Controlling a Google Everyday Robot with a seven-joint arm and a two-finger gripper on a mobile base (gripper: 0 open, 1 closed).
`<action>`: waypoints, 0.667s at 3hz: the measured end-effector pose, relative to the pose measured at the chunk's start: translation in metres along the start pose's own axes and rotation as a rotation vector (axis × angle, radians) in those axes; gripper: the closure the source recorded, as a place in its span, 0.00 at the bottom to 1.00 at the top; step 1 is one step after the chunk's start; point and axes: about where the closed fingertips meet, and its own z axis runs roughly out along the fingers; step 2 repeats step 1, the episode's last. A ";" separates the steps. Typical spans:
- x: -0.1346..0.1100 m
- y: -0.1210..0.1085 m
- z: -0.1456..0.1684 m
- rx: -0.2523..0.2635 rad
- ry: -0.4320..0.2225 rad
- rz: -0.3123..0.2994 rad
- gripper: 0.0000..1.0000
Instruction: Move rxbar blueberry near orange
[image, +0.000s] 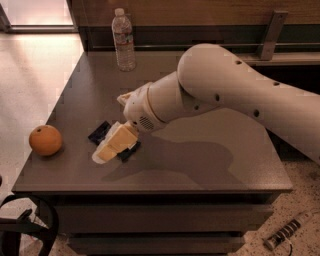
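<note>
My arm, a thick cream-white tube, reaches in from the right edge of the frame and bends down toward the left-centre of a dark grey table. At its end my gripper, pale yellow, is low over the table and lies right across the blue snack bar. The bar lies flat on the table at left-centre. Only its two dark ends show, one poking out to the upper left of the gripper and one to the lower right.

The orange sits alone near the table's left edge, to the left of the bar and clearly apart from it, with bare table between them. A clear water bottle stands upright at the back of the table, upper left of centre, well away from both.

I judge this to be the release step: the gripper has just opened and let go of the bar, a short way from the orange. The next move calls for drawing the open gripper away, leaving the bar on the table, without knocking the fruit, since it is round and sits near the edge.

The gripper hides the middle of the bar, but it is spread open over the bar, not pinching it. The bar is resting on the table. The wrapper's print cannot be read. The arm is cut off at the right edge.
</note>
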 end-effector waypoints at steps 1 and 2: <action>0.000 0.000 0.000 0.000 0.000 0.000 0.00; 0.000 0.000 0.000 0.000 0.000 0.000 0.00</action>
